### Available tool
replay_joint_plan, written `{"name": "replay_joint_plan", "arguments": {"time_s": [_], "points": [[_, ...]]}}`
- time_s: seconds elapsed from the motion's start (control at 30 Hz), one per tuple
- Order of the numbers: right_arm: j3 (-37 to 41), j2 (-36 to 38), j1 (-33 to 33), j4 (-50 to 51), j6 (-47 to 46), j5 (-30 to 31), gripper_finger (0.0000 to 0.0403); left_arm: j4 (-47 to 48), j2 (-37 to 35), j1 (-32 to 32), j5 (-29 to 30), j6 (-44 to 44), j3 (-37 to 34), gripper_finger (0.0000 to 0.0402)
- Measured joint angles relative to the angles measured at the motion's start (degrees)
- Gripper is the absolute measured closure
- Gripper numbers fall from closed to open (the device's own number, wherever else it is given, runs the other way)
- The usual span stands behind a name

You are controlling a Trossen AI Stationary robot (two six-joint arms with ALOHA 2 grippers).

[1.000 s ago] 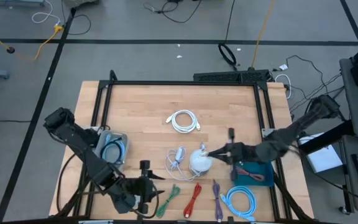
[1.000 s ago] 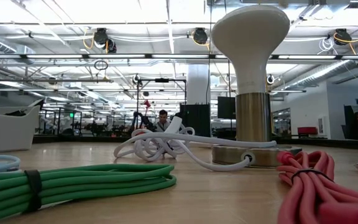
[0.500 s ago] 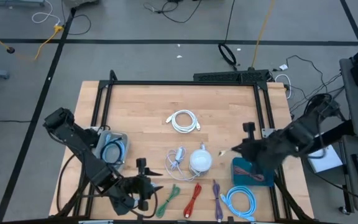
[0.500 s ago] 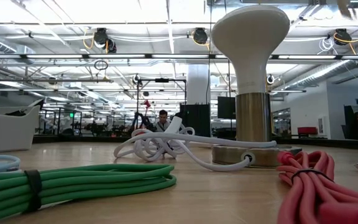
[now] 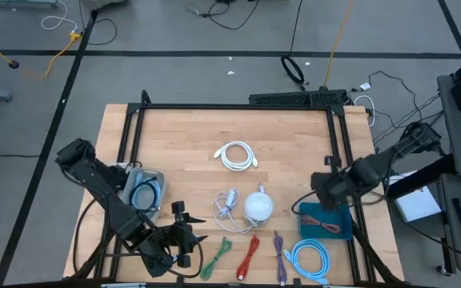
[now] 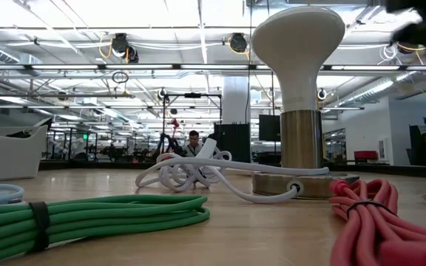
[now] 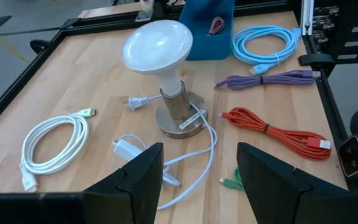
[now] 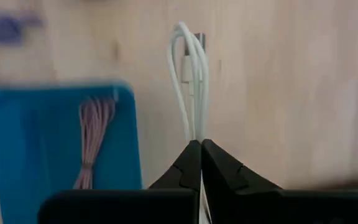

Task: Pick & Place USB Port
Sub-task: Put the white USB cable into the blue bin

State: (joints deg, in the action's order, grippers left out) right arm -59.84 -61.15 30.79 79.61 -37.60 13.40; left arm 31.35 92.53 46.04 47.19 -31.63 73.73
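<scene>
Wood table (image 5: 190,136) carries cables; your right pincer (image 5: 314,186) is clenched on a white cable beside the blue tray (image 5: 326,222), left pincer (image 5: 184,238) released; placement unconfirmed.

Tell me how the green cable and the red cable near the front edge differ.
The green cable is green and lies nearest the left gripper; the red cable is red and lies beside the purple cable. In the left wrist view the red cable shows whole, stretched long, while the green cable shows only one end. Both are bundled and lie loose on the table.
</scene>
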Motion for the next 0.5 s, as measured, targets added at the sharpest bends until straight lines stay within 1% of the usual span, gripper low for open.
{"name": "replay_joint_plan", "arguments": {"time_s": [0.1, 0.2, 0.33, 0.5], "points": [[3.78, -1.5, 3.04, -0.53, -6.89, -3.16, 0.0403, -0.88, 0.0, 0.0, 0.67, -0.32, -1.25, 0.0192], [4.68, -4.77, 7.05, -2.32, -11.11, -5.2, 0.0403, -1.57, 0.02, -0.29, 1.32, -1.63, -2.64, 0.0192], [2.59, -9.29, 11.84, -5.46, -12.83, -6.16, 0.0403, -1.52, 0.02, -1.18, 0.89, -3.92, -4.28, 0.0192], [-1.52, -13.26, 15.25, -6.12, -16.09, -5.81, 0.0403, -1.59, 0.02, -1.44, 0.86, -5.27, -5.24, 0.0192]]}}
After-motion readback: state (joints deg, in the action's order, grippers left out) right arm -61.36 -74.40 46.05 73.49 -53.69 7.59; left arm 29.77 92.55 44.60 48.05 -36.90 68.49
